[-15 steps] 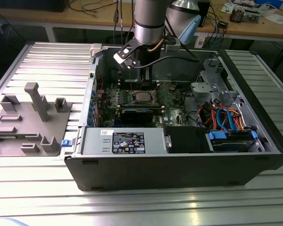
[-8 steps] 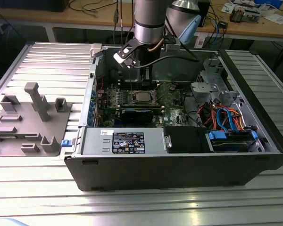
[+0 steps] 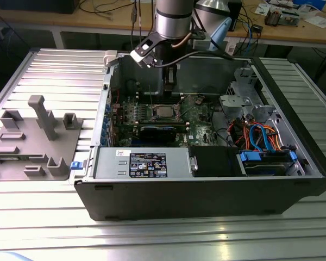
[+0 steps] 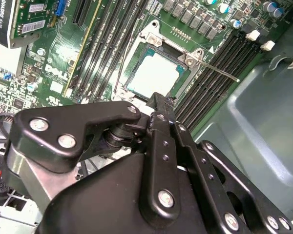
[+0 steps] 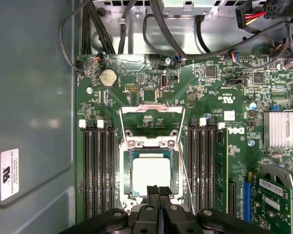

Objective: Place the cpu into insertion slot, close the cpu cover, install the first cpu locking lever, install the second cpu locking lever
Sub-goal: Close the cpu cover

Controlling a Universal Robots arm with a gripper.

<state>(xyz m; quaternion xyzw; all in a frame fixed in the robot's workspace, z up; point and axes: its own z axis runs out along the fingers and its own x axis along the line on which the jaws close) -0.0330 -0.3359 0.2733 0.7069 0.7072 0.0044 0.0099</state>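
**Chip seated, cover open: one nudge could skew it**

Inside the open dark-grey metal computer case, the small square cpu with its silvery-grey top lies in the silver-rimmed square insertion slot on the green motherboard. The thin silvery cpu cover, a frame with a square cut-out, is tipped back from the slot and not yet closed. The black two-fingered gripper hangs at the chip's edge, fingers pressed together and holding nothing I can see. My worry is that those closed tips could brush the chip and shift it crooked. The cover would then pinch it, or the thin wire lever would clamp down unevenly.
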